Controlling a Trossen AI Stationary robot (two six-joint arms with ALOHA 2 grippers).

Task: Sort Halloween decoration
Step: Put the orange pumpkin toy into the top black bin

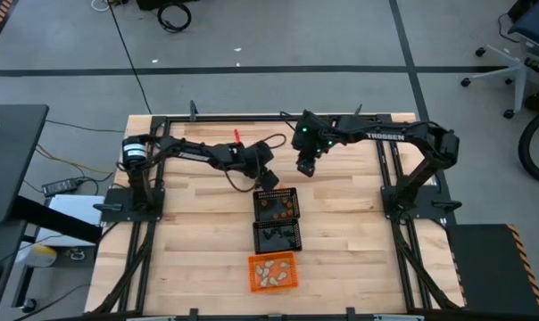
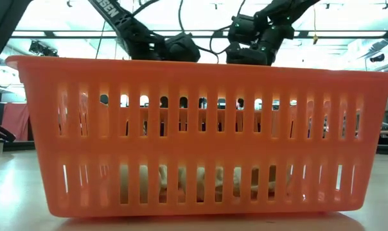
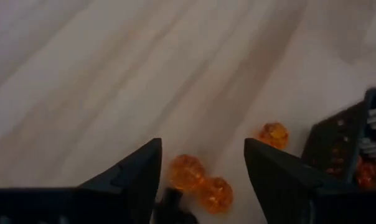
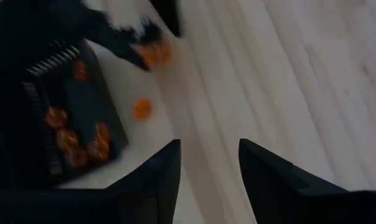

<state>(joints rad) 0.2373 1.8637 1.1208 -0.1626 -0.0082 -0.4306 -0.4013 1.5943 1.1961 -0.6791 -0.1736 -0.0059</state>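
Halloween decoration pieces are lying sorted across three baskets in a row down the middle of the wooden tabletop (image 1: 198, 259). Nearest the front edge, the orange basket (image 1: 273, 272) is holding cream-white trinkets (image 1: 271, 273). Just behind it, a black mesh basket (image 1: 277, 236) is holding dark pieces that are hard to make out. Behind that, touching it, a second black mesh basket (image 1: 276, 204) is holding orange trinkets (image 1: 278, 209).

Farther back, just beyond that basket's far left corner, the left gripper (image 3: 203, 165) is hovering low over the bare wood with its fingers spread wide apart, holding nothing. Two loose orange trinkets (image 3: 200, 180) are lying on the wood between its fingertips, touching each other, and a third orange trinket (image 3: 273, 134) is sitting beside the basket's wall.

Farther still, toward the back edge, the right gripper (image 1: 305, 167) is hanging above the wood with its fingers apart and empty.
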